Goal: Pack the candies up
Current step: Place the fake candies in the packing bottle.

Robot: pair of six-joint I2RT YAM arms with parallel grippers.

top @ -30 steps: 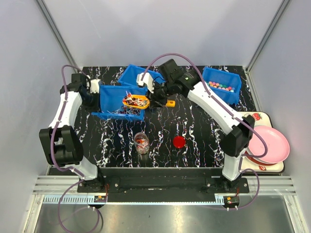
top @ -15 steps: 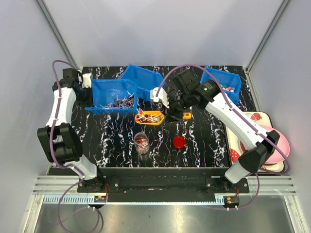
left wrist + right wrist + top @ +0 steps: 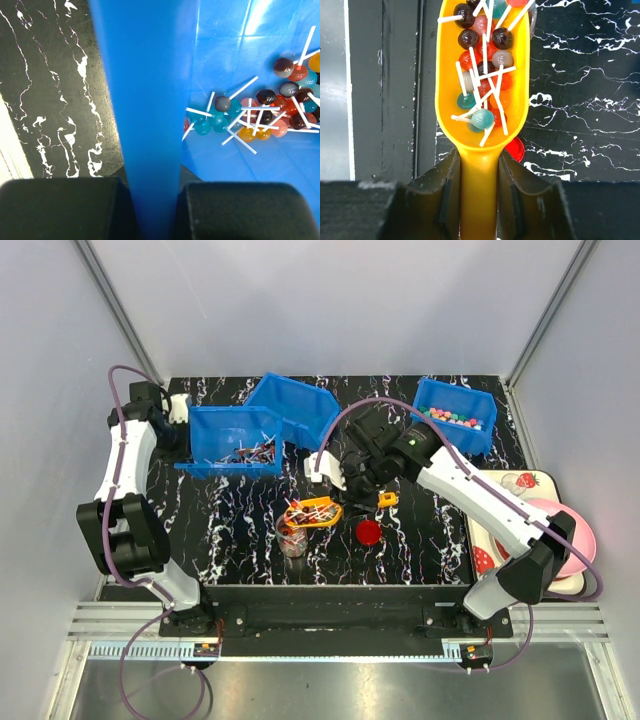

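The candies here are small lollipops with white sticks. A heap of them (image 3: pixel 482 75) fills the yellow scoop (image 3: pixel 312 512), which my right gripper (image 3: pixel 352 495) is shut on by its handle (image 3: pixel 479 200). The scoop's tip hangs over a small clear jar (image 3: pixel 291 538) with some candies in it. More lollipops (image 3: pixel 260 110) lie in the blue bin (image 3: pixel 232 440). My left gripper (image 3: pixel 178 440) is shut on that bin's left wall (image 3: pixel 145 125), which stands between the fingers (image 3: pixel 60 207).
A flat red lid (image 3: pixel 369 531) lies right of the jar and shows under the scoop in the right wrist view (image 3: pixel 516 148). A second blue bin (image 3: pixel 298 405) leans behind the first. A third (image 3: pixel 455 415) holds pastel balls. Pink plates (image 3: pixel 565 540) sit far right.
My right gripper has carried the loaded scoop from the blue bin forward and down to the jar. My left gripper has drawn the bin slightly back left.
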